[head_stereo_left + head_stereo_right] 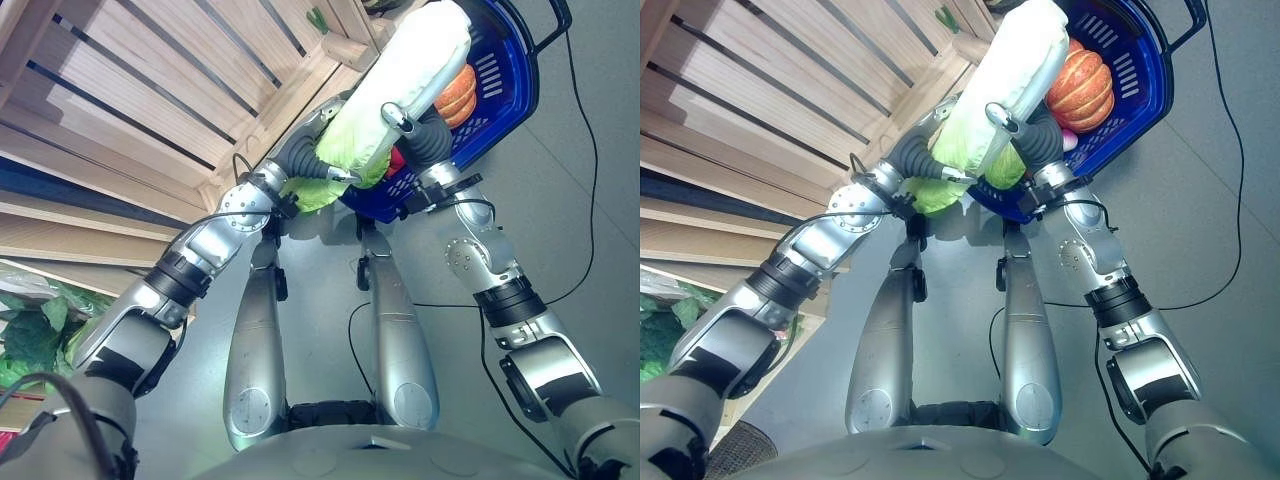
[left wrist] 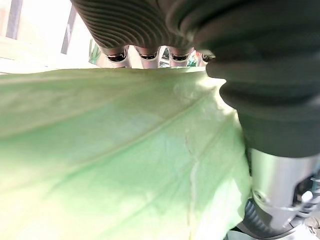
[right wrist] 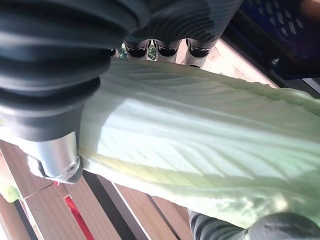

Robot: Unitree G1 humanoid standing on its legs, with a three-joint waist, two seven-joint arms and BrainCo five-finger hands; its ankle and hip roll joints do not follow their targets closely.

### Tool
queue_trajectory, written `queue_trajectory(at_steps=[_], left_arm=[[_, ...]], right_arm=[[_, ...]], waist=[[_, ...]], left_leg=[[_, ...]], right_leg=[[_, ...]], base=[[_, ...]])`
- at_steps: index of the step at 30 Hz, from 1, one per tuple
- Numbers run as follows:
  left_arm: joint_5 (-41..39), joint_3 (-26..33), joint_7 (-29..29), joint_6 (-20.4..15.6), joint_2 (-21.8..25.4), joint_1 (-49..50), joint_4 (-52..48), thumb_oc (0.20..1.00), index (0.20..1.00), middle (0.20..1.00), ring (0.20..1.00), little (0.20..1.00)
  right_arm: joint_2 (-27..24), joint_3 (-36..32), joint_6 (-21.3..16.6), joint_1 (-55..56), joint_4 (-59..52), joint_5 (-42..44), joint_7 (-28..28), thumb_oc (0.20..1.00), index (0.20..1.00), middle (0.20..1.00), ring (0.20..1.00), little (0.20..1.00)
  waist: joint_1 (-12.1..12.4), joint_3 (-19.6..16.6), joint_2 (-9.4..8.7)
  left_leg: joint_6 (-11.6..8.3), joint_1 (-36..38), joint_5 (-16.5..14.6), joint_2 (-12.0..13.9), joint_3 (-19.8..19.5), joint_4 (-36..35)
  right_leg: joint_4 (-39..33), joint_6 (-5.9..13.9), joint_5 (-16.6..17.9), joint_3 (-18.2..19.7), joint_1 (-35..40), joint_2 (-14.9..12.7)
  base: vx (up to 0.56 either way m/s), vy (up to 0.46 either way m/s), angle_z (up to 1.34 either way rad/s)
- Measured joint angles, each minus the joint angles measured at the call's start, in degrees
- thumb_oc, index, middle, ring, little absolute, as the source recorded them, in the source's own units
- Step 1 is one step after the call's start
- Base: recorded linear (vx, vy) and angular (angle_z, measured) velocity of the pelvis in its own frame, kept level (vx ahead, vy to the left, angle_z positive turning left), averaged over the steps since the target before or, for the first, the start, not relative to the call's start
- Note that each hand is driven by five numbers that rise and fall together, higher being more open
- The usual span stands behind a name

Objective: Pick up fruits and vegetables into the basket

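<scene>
A long pale-green napa cabbage [image 1: 405, 85], white at its ribbed stalk end and leafy green at the other, is held up between both hands just in front of the blue plastic shopping basket [image 1: 505, 85]. Its white end reaches over the basket's rim; its green end hangs outside, on the near side of the basket. The left hand [image 1: 318, 165] grips the leafy end, fingers wrapped behind the leaves and thumb laid across the front. The right hand [image 1: 418, 132] clasps the cabbage nearer the basket, thumb over the front and fingers [image 3: 165, 49] curled over the far side.

Inside the basket lies one orange ribbed pumpkin [image 1: 1082, 88], partly covered by the cabbage, with something red or pink [image 1: 1072, 140] beside it that is too hidden to identify. One black handle [image 1: 552, 30] stands off the basket's far edge.

To the left of the basket, close against it, rises a pale wooden slatted produce stand [image 1: 150, 90] with dark gaps between its boards; a small green item [image 1: 317, 18] sits on the stand's edge near the basket's top corner. Well away from the basket, low on the stand's left side, is a bunch of dark leafy greens [image 1: 30, 335]. The basket rests on a smooth grey floor [image 1: 580, 200].
</scene>
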Motion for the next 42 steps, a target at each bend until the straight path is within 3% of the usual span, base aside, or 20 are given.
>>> queue_trajectory(at_steps=[7, 18, 21, 29, 42], left_arm=[[0.09, -0.18, 1.03, -0.04, -0.03, 0.00, -0.06, 1.000, 1.000, 1.000, 1.000, 1.000], [0.08, 2.15, 18.13, -5.74, -4.70, 4.32, 0.19, 1.000, 1.000, 1.000, 1.000, 1.000], [0.64, 3.43, 20.20, -6.81, -4.72, 4.49, 0.22, 1.000, 1.000, 1.000, 1.000, 1.000], [2.31, 10.67, 27.92, -6.23, -4.38, 4.06, 8.67, 1.000, 1.000, 1.000, 1.000, 1.000], [1.98, 10.87, 31.62, -9.11, -4.13, 1.31, 19.74, 1.000, 1.000, 1.000, 1.000, 1.000]], right_arm=[[0.03, 0.01, -0.12, 0.00, 0.00, 0.00, -0.01, 0.200, 0.200, 0.200, 0.200, 0.200], [2.93, -0.99, -4.16, -0.70, 0.00, -0.16, -2.20, 0.200, 0.200, 0.200, 0.200, 0.200], [3.75, -1.36, -4.82, -0.75, 0.00, -0.11, -3.02, 0.200, 0.200, 0.200, 0.200, 0.200], [3.50, -5.68, -7.20, 1.98, 0.72, 0.00, -5.37, 0.200, 0.200, 0.200, 0.200, 0.200], [-0.06, -7.84, -8.68, -2.39, 20.58, 3.48, -10.88, 0.200, 0.200, 0.200, 0.200, 0.200]], waist=[[0.05, 0.00, 0.00], [0.98, 0.00, 0.00], [1.01, 0.00, 0.00], [0.63, 0.00, 0.00], [0.01, 0.00, -0.01]], left_leg=[[0.00, 0.00, 0.00, 0.00, -0.04, 0.00], [0.05, 0.09, -0.05, 0.00, -0.13, 0.28], [0.13, 0.10, -0.10, -0.01, -0.13, 0.49], [0.13, 0.14, -0.12, -0.03, -0.12, 0.57], [0.09, 0.06, -0.23, 0.02, 0.10, 0.52]], right_leg=[[0.00, 0.02, -0.02, -0.01, 0.00, 0.00], [0.19, -0.03, 0.01, 0.00, 0.16, 0.02], [0.23, 0.22, -0.15, 0.02, 0.28, 0.01], [0.16, 0.16, -0.10, 0.04, 0.40, 0.02], [-0.21, 0.28, -0.16, 0.16, 0.30, 0.04]], base=[[0.00, 0.000, 0.00], [0.00, 0.000, 0.00], [0.00, 0.000, 0.00], [0.00, 0.000, 0.00], [0.00, 0.000, 0.00]])
